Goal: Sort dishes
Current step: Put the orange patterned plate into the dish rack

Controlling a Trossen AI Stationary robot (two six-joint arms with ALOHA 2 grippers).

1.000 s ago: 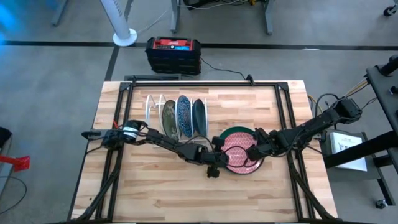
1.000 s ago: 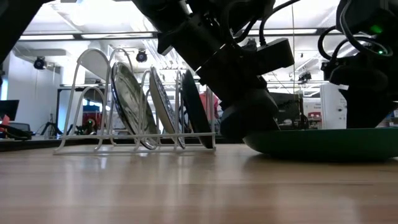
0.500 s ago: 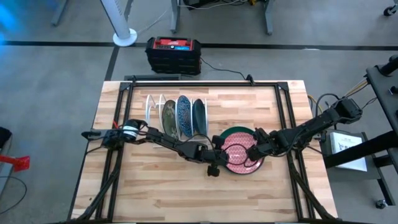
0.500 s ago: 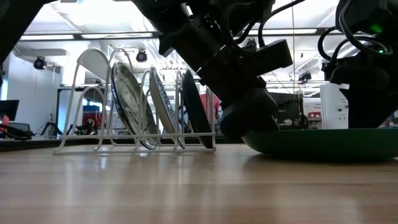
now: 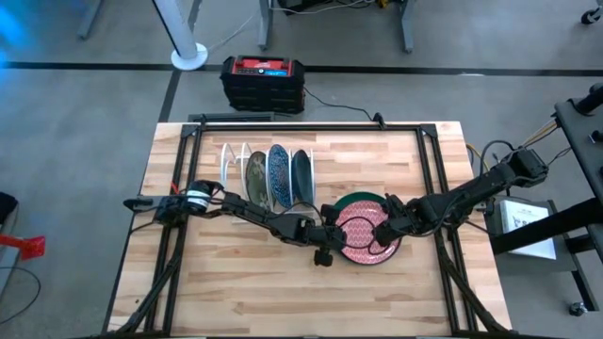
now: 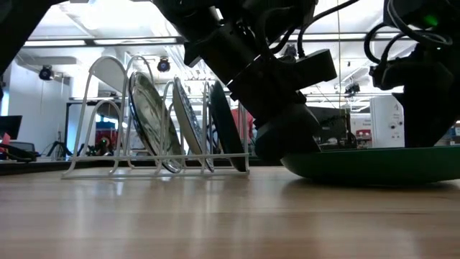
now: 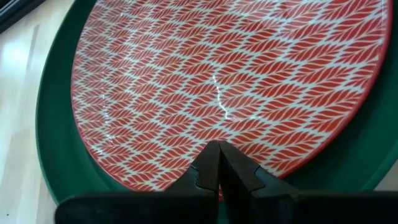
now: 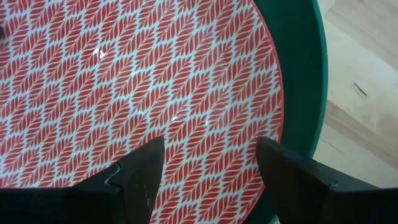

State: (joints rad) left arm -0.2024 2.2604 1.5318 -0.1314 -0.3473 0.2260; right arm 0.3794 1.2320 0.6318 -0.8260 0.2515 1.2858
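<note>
A red-pink patterned plate (image 5: 361, 235) lies flat inside a dark green plate (image 5: 364, 199) right of the table's middle. My left gripper (image 7: 217, 149) is shut, its tips at the red plate's left rim. My right gripper (image 8: 210, 142) hangs open over the red plate's right part, one finger on either side of a bare stretch of pattern, near the green plate's rim (image 8: 301, 74). A white wire rack (image 5: 231, 160) at the far left-centre holds three plates on edge: greyish-brown (image 5: 254, 179), blue speckled (image 5: 279, 172) and dark green (image 5: 301, 176). My left gripper's shut fingertips (image 7: 210, 160) lie over the red plate just inside its left rim (image 7: 186, 168), slanting down from the table's left. Whether they touch the plate I cannot tell. The plate lies flat in the green plate.
Black frame rails (image 5: 435, 179) run along the table's far and side edges. Bare wood lies in front of the plates (image 5: 311, 297) and at the far right. A black and red box (image 5: 263, 83) stands on the floor beyond the table.
</note>
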